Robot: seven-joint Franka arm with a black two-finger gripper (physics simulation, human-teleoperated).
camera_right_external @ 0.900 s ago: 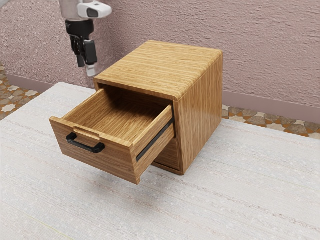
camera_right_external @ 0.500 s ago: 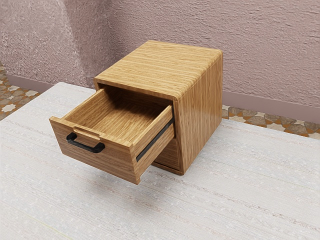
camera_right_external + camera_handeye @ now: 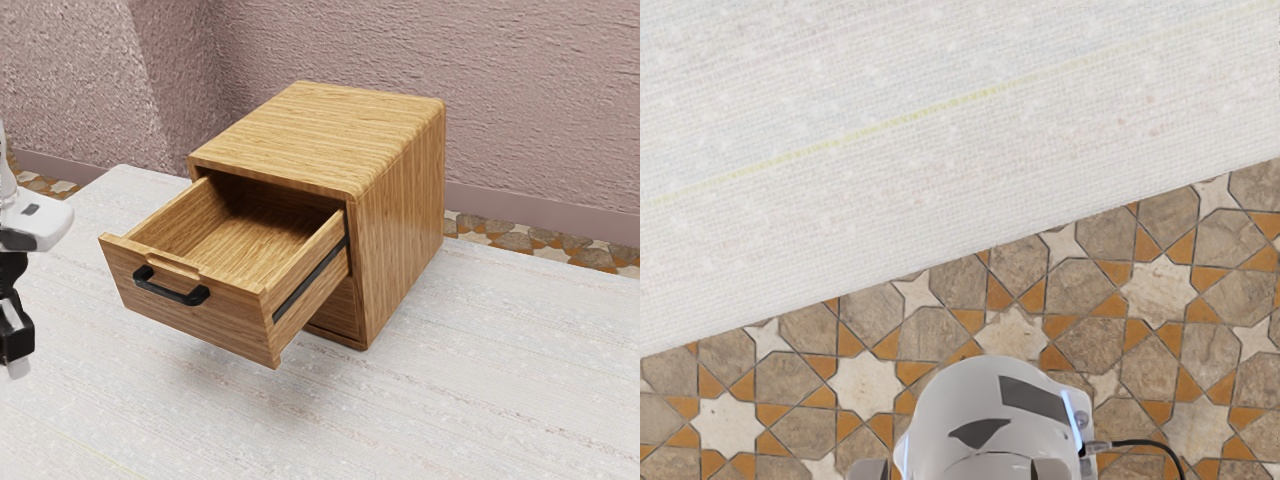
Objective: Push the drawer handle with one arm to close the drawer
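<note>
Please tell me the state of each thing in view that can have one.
Drawer: open, pulled well out, nothing seen inside.
Handle: attached to the drawer's front, untouched.
Cabinet: upright on the table.
Gripper: open, holding nothing, clear of the handle.

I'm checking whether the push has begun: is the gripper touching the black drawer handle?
Apart. The exterior view shows bare tabletop between the gripper and the handle.
</note>
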